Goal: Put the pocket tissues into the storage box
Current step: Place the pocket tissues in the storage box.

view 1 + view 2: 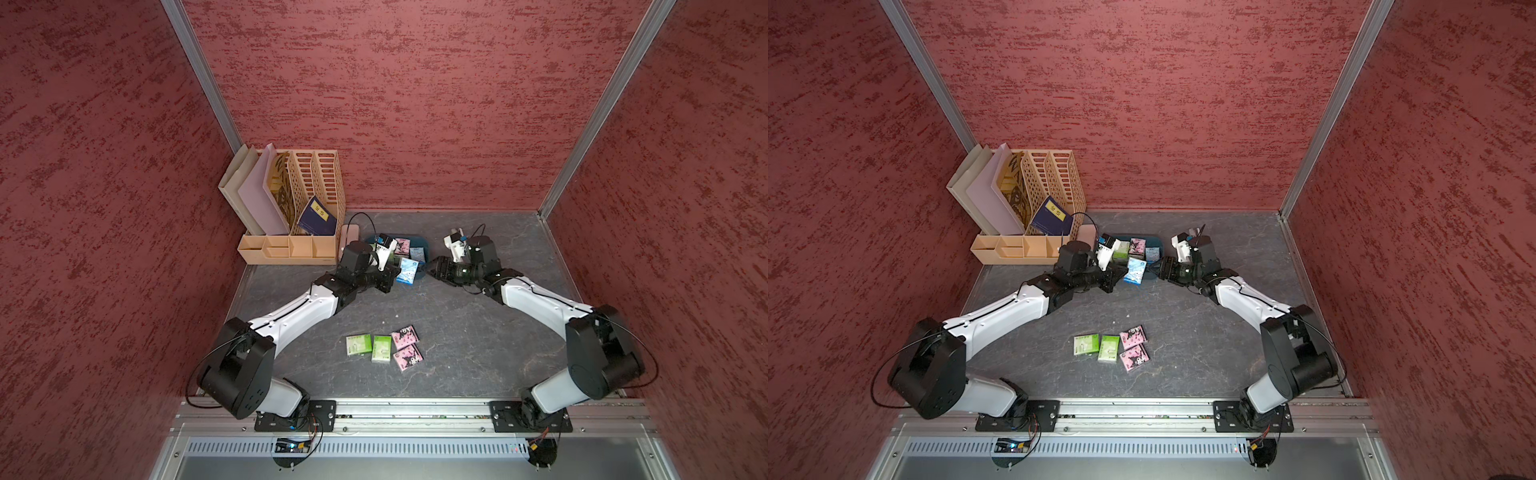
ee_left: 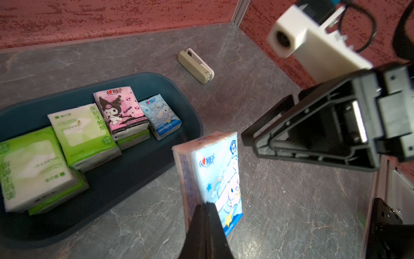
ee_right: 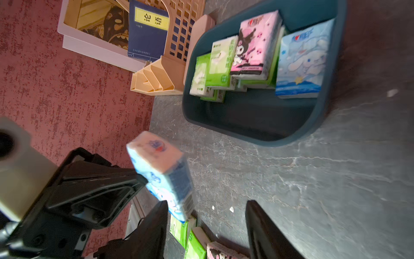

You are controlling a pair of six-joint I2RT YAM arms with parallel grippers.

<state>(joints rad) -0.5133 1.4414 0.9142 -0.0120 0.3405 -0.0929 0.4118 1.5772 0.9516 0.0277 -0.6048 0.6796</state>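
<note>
Left claw (image 2: 205, 203) and right claw (image 3: 205, 204) both reach out past the nearest things on the tabletop (image 1: 457, 340). Those are four loose pocket tissues lying flat in a tight cluster between the two arms: a green packet (image 1: 359, 344) and a second green one (image 1: 382, 348) side by side, with a pink packet (image 1: 404, 336) and another pink one (image 1: 407, 356) just to their right.

Further out, the left claw is clenched on the lower edge of a light blue packet (image 2: 215, 179). It holds the packet on end, clear of the tabletop, right at the near rim of the storage box (image 2: 143, 166) and not yet inside it. Facing it, the right claw has its jaws spread and grips nothing. One of its fingers (image 2: 313, 139) ends just beside the packet's top corner, but I cannot tell if it touches.

The teal box holds a row of packets along its far side: a green one (image 2: 33, 166), a paler green one (image 2: 83, 132), a pink cartoon one (image 2: 121, 109) and a small blue one (image 2: 161, 114). More green packets show underneath them.

Beyond the box's right end a small beige stapler-like thing (image 2: 196, 66) lies on the tabletop. At its left end a slim pink case (image 1: 349, 239) sits between it and the tall beige file organiser (image 1: 307, 195) in the far left corner. The organiser holds folders and a dark blue book (image 1: 318, 216).
</note>
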